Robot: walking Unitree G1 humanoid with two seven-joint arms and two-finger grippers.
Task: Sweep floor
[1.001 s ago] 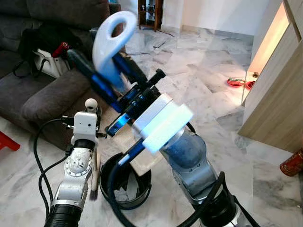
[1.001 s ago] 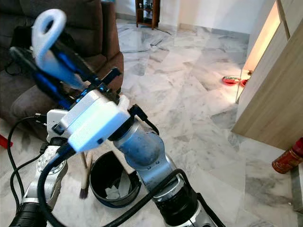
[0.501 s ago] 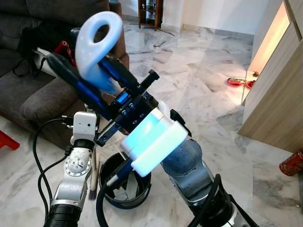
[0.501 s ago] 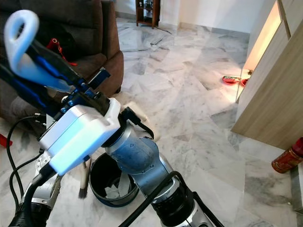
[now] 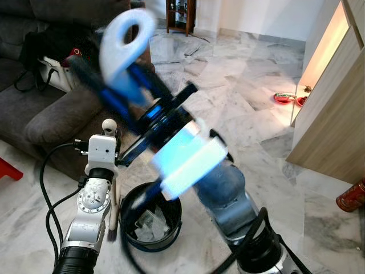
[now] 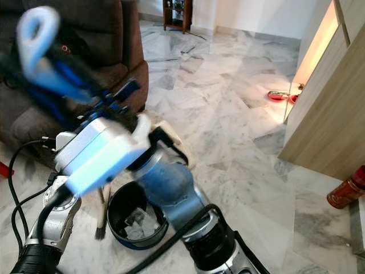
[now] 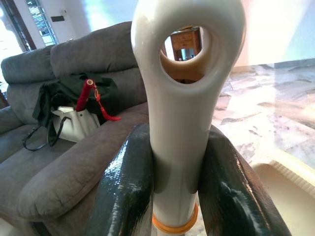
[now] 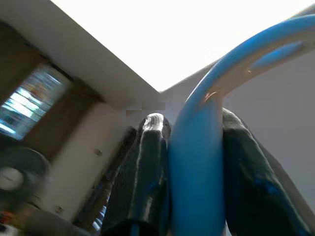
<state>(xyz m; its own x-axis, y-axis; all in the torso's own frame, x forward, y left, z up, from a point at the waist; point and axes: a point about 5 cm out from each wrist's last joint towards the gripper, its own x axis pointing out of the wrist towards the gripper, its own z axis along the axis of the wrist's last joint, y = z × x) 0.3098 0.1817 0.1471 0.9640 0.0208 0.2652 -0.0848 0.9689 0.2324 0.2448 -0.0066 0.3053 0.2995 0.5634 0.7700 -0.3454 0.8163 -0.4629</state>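
The right gripper (image 8: pixel 189 162) was clamped on the dustpan's blue handle (image 5: pixel 128 43), raised over the black bin (image 5: pixel 149 220); the left gripper (image 7: pixel 172 167) pinched the cream brush handle (image 7: pixel 184 98) beside it. Both looked light, stiff and smooth, best held mid-handle. Since before, the dustpan had stayed in about the same place, blurred
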